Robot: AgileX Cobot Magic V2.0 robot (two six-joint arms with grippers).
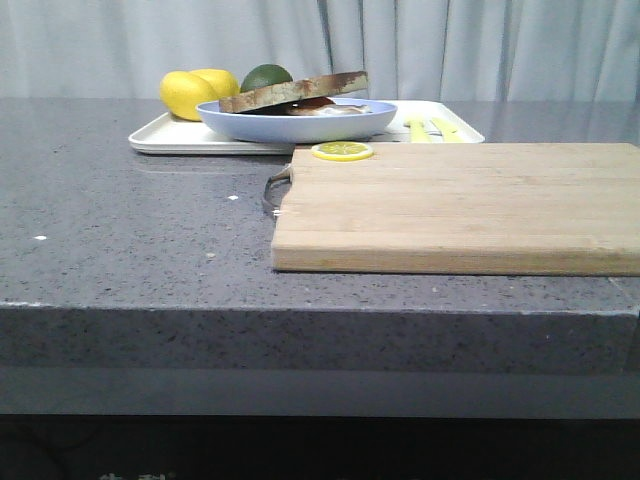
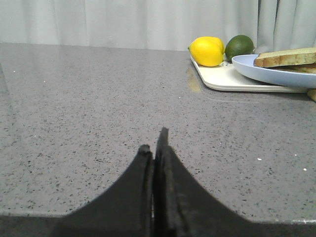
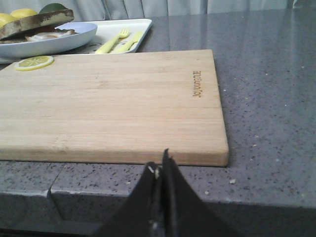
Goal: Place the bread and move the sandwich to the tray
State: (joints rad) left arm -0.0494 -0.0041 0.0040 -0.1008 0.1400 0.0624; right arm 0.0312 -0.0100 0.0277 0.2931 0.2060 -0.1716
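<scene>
Both my left end effector (image 2: 154,148) and right end effector (image 3: 160,168) are resting pinched together, holding nothing. The egg-filled sandwich on its pale blue round plate (image 1: 297,118) is sitting on the flat white rectangular tray (image 1: 165,135) behind the light wooden cutting board (image 1: 460,205); judging by this, nothing is remaining.

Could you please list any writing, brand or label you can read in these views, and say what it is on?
One mark only: a small dark brand word printed along the right end of the wooden cutting board, seen in the right wrist view. It is too small and blurred to read.
Nothing else carries legible text.
</scene>
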